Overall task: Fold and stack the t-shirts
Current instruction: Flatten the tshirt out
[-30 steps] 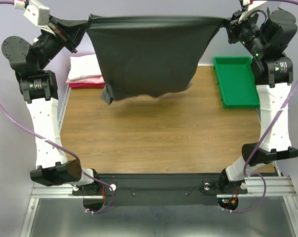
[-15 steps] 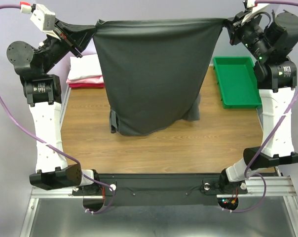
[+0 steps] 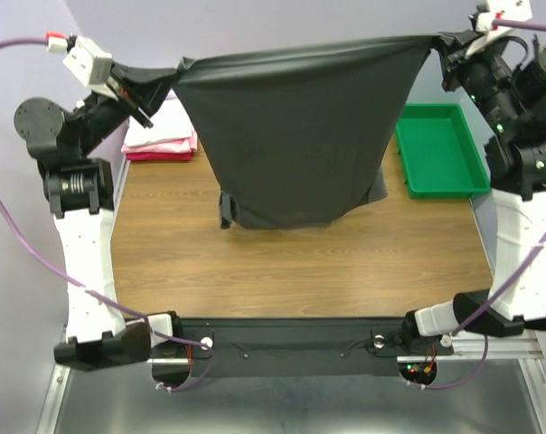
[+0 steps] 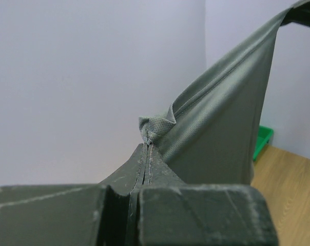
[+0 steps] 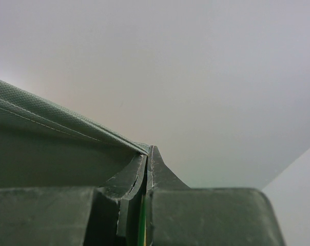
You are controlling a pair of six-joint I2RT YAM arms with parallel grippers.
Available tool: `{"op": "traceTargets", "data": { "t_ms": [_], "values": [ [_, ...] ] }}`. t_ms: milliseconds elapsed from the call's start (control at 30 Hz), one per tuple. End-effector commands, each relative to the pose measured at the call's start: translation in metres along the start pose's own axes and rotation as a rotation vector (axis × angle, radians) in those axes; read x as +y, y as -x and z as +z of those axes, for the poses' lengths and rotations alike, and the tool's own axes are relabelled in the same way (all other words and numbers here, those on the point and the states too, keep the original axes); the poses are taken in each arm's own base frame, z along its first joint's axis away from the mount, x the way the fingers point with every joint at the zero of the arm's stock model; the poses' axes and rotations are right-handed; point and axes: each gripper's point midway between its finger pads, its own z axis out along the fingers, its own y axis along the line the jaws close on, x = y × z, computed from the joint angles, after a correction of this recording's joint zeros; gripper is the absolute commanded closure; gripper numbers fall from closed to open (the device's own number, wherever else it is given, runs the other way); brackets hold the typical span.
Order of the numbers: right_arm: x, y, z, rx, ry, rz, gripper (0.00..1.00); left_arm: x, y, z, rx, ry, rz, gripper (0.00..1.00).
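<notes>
Black fingers of the left end effector point(image 3: 167, 73) and right end effector point(image 3: 441, 44) each clamp a top corner of the charcoal t-shirt point(image 3: 296, 136), stretched taut between them and hanging over the bench point(image 3: 300, 267). Folded t-shirts point(image 3: 164, 136), white on pink, lie far left.

Robotics lab, def. not a home: 2 arms point(image 3: 83, 244) bolted to alu rail point(image 3: 490, 344), purple cables point(image 3: 20, 41) looping, bare wood bench point(image 3: 300, 262), plain walls point(image 3: 255, 27).
</notes>
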Motion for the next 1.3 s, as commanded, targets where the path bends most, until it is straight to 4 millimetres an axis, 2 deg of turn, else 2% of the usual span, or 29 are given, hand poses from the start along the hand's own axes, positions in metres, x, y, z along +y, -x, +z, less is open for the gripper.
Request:
{"op": "traceTargets", "data": {
  "t_ms": [0, 33, 67, 100, 133, 167, 200, 233, 400, 500, 600, 667, 767, 867, 900, 933, 967, 1067, 1100, 1133, 1167, 1200, 1233, 1267],
  "values": [
    [-0.019, 0.052, -0.05, -0.121, -0.105, -0.045, 0.99, -0.04, 0.028, -0.025, -0.053, -0.024, 0.161, 1.0],
    [-0.018, 0.055, -0.056, -0.128, -0.104, -0.043, 0.99, -0.054, 0.035, -0.033, -0.065, -0.028, 0.182, 1.0],
    [-0.018, 0.067, -0.074, -0.154, -0.11, -0.049, 0.99, -0.059, 0.035, -0.037, -0.066, -0.029, 0.184, 1.0],
    [-0.016, 0.067, -0.08, -0.155, -0.11, -0.044, 0.99, -0.061, 0.027, -0.041, -0.055, -0.025, 0.169, 1.0],
    [-0.016, 0.078, -0.098, -0.177, -0.119, -0.046, 0.99, -0.075, 0.033, -0.049, -0.064, -0.029, 0.186, 1.0],
    [-0.013, 0.076, -0.105, -0.168, -0.115, -0.04, 0.99, -0.086, 0.035, -0.058, -0.067, -0.023, 0.196, 1.0],
    [-0.012, 0.081, -0.112, -0.18, -0.116, -0.037, 0.99, -0.093, 0.037, -0.062, -0.068, -0.023, 0.205, 1.0],
    [-0.011, 0.088, -0.128, -0.193, -0.12, -0.04, 0.99, -0.098, 0.038, -0.066, -0.07, -0.017, 0.213, 1.0],
    [-0.008, 0.103, -0.16, -0.221, -0.128, -0.026, 0.99, -0.129, 0.065, -0.091, -0.111, 0.031, 0.285, 1.0],
    [-0.01, 0.11, -0.165, -0.235, -0.138, -0.033, 0.99, -0.133, 0.076, -0.095, -0.116, 0.057, 0.303, 1.0],
    [-0.01, 0.107, -0.156, -0.226, -0.128, -0.04, 0.99, -0.121, 0.077, -0.094, -0.102, 0.11, 0.292, 1.0],
    [-0.009, 0.097, -0.143, -0.201, -0.112, -0.043, 0.99, -0.106, 0.067, -0.089, -0.068, 0.14, 0.263, 1.0],
    [0.0, 0.067, -0.115, -0.131, -0.055, -0.045, 0.99, -0.082, 0.045, -0.08, -0.016, 0.164, 0.212, 1.0],
    [0.021, 0.021, -0.083, -0.034, 0.047, -0.02, 0.99, -0.062, 0.008, -0.07, 0.052, 0.151, 0.131, 1.0],
    [0.028, 0.008, -0.076, -0.011, 0.078, -0.011, 0.99, -0.056, -0.011, -0.068, 0.081, 0.142, 0.092, 1.0],
    [0.04, -0.018, -0.063, 0.038, 0.127, 0.011, 0.99, -0.049, -0.023, -0.064, 0.098, 0.136, 0.072, 1.0],
    [0.046, -0.037, -0.052, 0.074, 0.149, 0.028, 0.99, -0.043, -0.033, -0.063, 0.109, 0.142, 0.051, 1.0],
    [0.067, -0.112, -0.023, 0.208, 0.214, 0.056, 0.99, -0.01, -0.091, -0.058, 0.198, 0.195, -0.041, 1.0],
    [0.073, -0.131, -0.016, 0.237, 0.229, 0.058, 0.99, -0.002, -0.107, -0.057, 0.223, 0.202, -0.064, 1.0],
    [0.078, -0.149, -0.01, 0.263, 0.244, 0.051, 0.99, 0.01, -0.132, -0.054, 0.261, 0.209, -0.091, 1.0],
    [0.087, -0.178, -0.002, 0.306, 0.266, 0.061, 0.99, 0.021, -0.149, -0.053, 0.287, 0.237, -0.091, 1.0],
    [0.092, -0.196, 0.003, 0.333, 0.281, 0.066, 0.99, 0.023, -0.17, -0.049, 0.32, 0.234, -0.118, 1.0],
    [0.102, -0.23, 0.015, 0.385, 0.31, 0.081, 0.99, 0.034, -0.208, -0.046, 0.366, 0.235, -0.153, 1.0],
    [0.111, -0.249, 0.02, 0.412, 0.341, 0.091, 0.99, 0.042, -0.227, -0.044, 0.395, 0.253, -0.148, 1.0]
  ]
}}
